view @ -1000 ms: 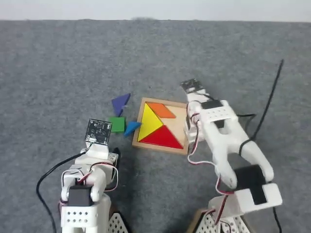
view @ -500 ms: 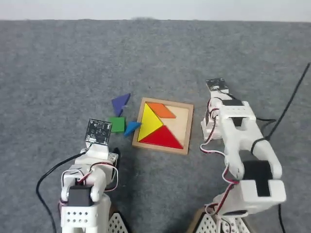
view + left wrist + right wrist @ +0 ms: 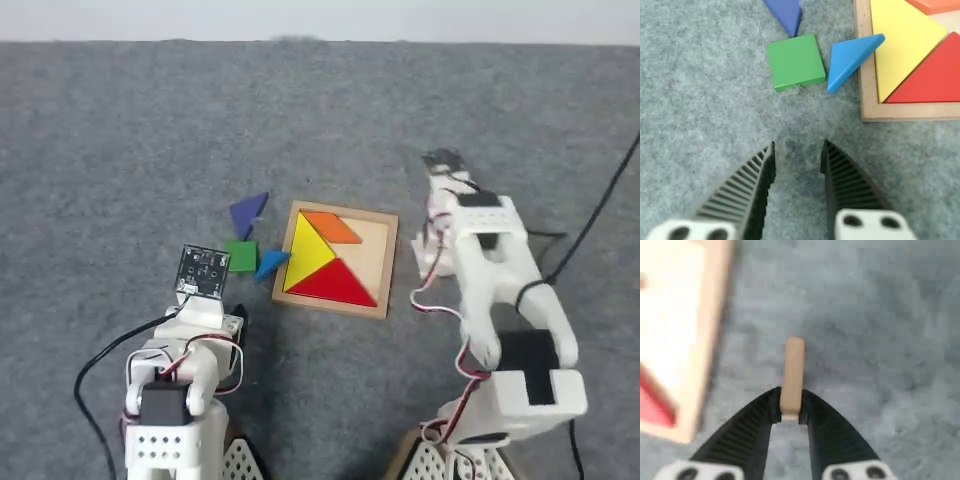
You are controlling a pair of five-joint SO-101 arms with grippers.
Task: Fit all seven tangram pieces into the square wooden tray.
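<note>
- Right wrist view: the right gripper point(image 3: 790, 396) is clamped on a tan piece point(image 3: 792, 367). The piece is seen edge-on as a narrow bar, so its outline cannot be told. It hangs over grey tabletop point(image 3: 880, 315), just beside the tray point(image 3: 715, 340).
- High view: that right gripper point(image 3: 440, 162) is under the white arm, just past the tray's right rim, level with the tray's middle. The tan piece cannot be made out there.
- The tray point(image 3: 372, 245) sits near the middle of the tabletop point(image 3: 120, 130). Its left part is filled by an orange piece point(image 3: 330, 227) on the far side, a yellow triangle point(image 3: 308, 252) and a red triangle point(image 3: 332, 282). The right part is bare wood.
- Left wrist view: the left gripper point(image 3: 798, 147) hangs over bare tabletop with its fingers a narrow gap apart, holding nothing.
- Just beyond it lie the green square point(image 3: 796, 61) and the light blue triangle point(image 3: 852, 55), close side by side. The triangle's tip laps over the tray's rim point(image 3: 867, 85), a detail the high view barely gives.
- The dark blue triangle point(image 3: 785, 12) is cut off by the frame here. From above, the dark blue triangle point(image 3: 248, 211) shows whole, off the tray's far left corner.
- Yellow triangle point(image 3: 905, 45) and red triangle point(image 3: 935, 80) are both cropped at the frame edge.
- A black board point(image 3: 205, 270) on the left arm's wrist sits beyond the gripper in the high view. Its markings are too small to read.
</note>
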